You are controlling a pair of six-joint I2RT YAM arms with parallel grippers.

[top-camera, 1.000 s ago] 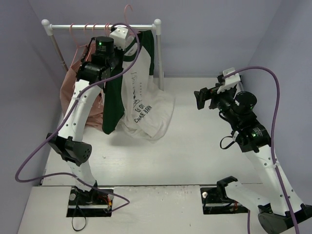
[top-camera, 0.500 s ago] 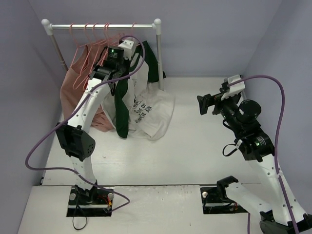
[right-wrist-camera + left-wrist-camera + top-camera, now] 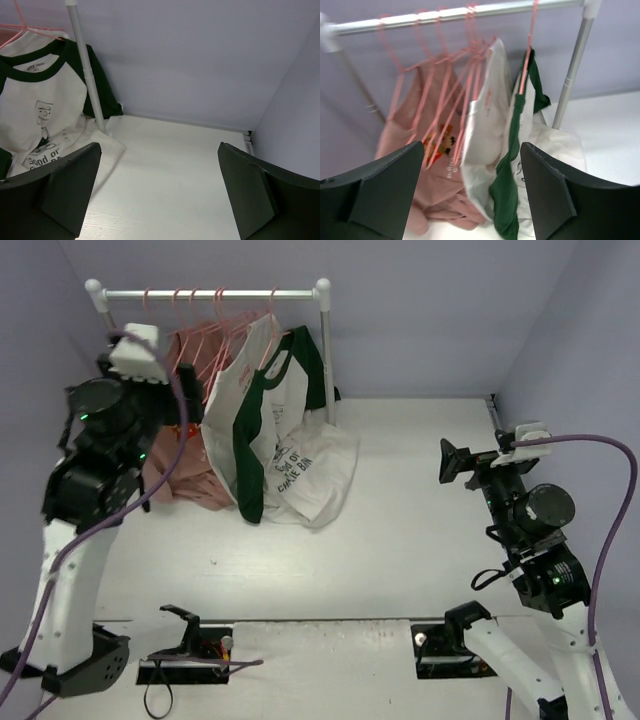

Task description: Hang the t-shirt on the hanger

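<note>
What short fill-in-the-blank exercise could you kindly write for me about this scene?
1. The t-shirt has dark ___ sleeves.
2. It hangs on a hanger coloured ___.
3. Its lower hem rests on the ___.
4. The left gripper and right gripper both stand ___, holding nothing.
Missing words: green, pink, table, open.
</note>
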